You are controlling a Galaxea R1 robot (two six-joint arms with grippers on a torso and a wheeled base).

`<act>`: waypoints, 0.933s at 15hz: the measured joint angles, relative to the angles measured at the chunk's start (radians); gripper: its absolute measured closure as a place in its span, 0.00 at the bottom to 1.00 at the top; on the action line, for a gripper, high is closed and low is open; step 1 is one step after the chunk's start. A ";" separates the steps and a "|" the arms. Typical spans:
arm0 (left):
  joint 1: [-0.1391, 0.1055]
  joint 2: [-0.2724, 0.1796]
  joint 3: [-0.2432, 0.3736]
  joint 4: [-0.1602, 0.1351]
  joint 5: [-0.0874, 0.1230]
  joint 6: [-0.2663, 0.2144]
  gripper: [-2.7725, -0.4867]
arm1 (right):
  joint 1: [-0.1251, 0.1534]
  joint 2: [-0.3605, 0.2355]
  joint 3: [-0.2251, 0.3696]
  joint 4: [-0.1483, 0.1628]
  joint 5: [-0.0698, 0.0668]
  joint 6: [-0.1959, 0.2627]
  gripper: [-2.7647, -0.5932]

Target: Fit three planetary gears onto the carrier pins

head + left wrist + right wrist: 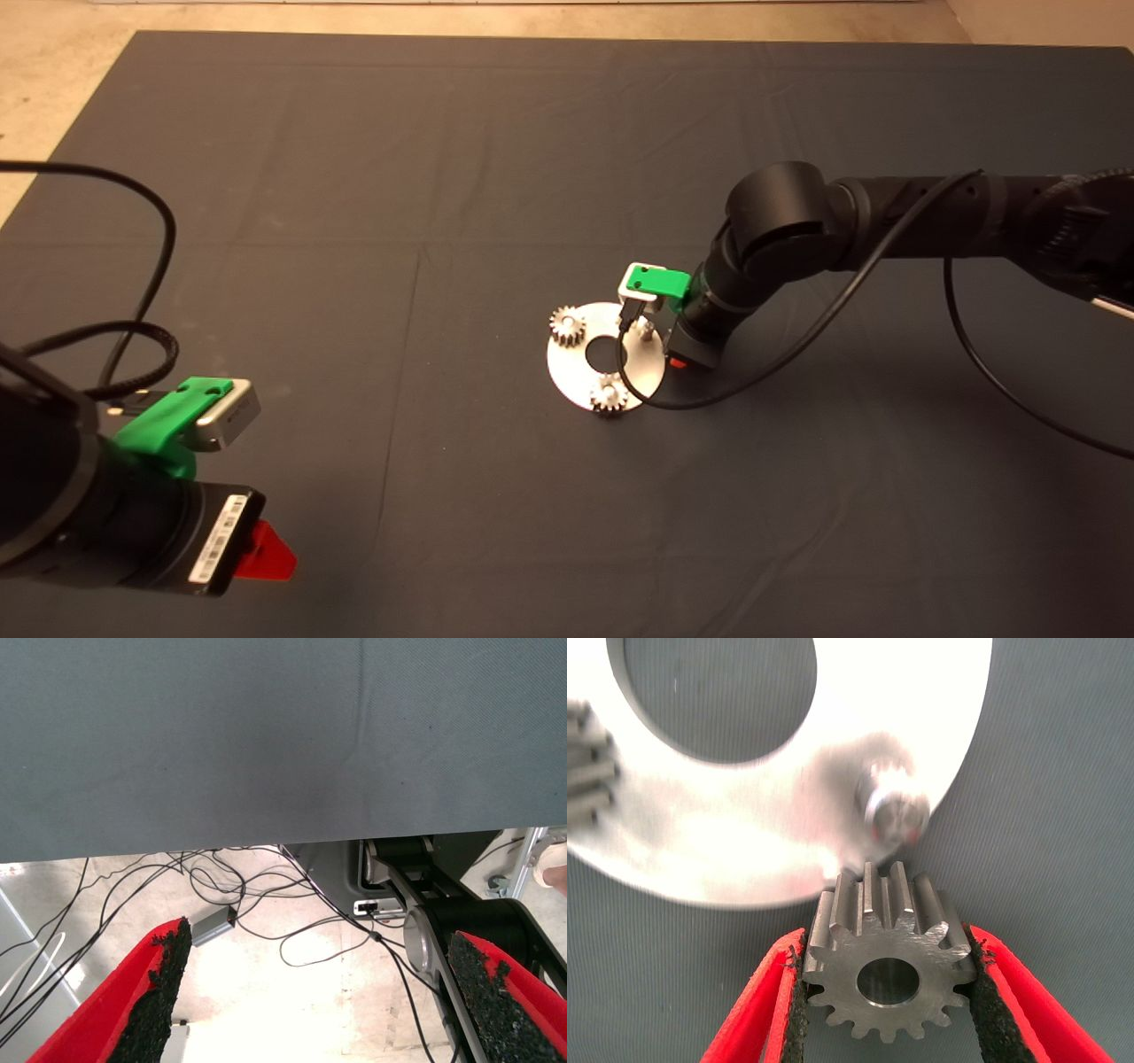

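The shiny silver disc [567, 368] lies mid-mat with a central hole. Two planetary gears sit on carrier pins: one at the disc's far left [565, 325], one at its near edge [609, 392]. The third carrier pin [647, 330] stands bare on the disc's right side. My right gripper [671, 356] hovers just right of that pin, shut on the third gear [890, 979], which is held flat between the red fingers [757, 1010]. In the right wrist view the bare pin [895, 811] stands just beyond the held gear, on the disc [744, 850]. My left gripper [266, 551] waits open at the lower left.
The dark mat [354, 177] covers the table, with pale floor past its far edge. A black cable [797, 346] loops from the right arm down near the disc. The left wrist view shows the mat's edge [266, 771] and floor cables [292, 930].
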 joint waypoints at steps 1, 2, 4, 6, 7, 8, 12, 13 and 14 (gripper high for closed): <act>0.000 0.000 0.000 0.000 0.000 0.000 0.31 | 0.002 0.014 -0.012 0.000 0.001 0.003 0.77; 0.000 0.000 0.000 0.000 0.000 0.001 0.31 | 0.007 0.024 -0.021 0.004 -0.007 0.006 0.77; 0.000 0.000 0.000 0.000 0.000 0.006 0.31 | 0.022 0.029 -0.033 0.010 -0.008 0.006 0.77; 0.000 0.000 0.000 0.000 0.001 0.009 0.31 | 0.032 0.033 -0.047 0.009 -0.008 0.007 0.77; 0.000 0.000 0.000 0.000 0.000 0.013 0.31 | 0.039 0.038 -0.051 0.010 -0.010 0.007 0.77; 0.000 0.000 0.000 0.000 0.000 0.013 0.31 | 0.045 0.041 -0.051 0.012 -0.011 0.007 0.77; 0.000 0.000 0.000 0.000 0.000 0.014 0.31 | 0.067 0.050 -0.059 0.013 -0.003 0.010 0.77; 0.000 0.000 0.000 0.000 0.000 0.015 0.31 | 0.067 0.053 -0.063 0.013 -0.001 0.012 0.77; 0.000 0.000 0.000 0.000 0.000 0.016 0.31 | 0.067 0.057 -0.065 0.014 0.000 0.014 0.77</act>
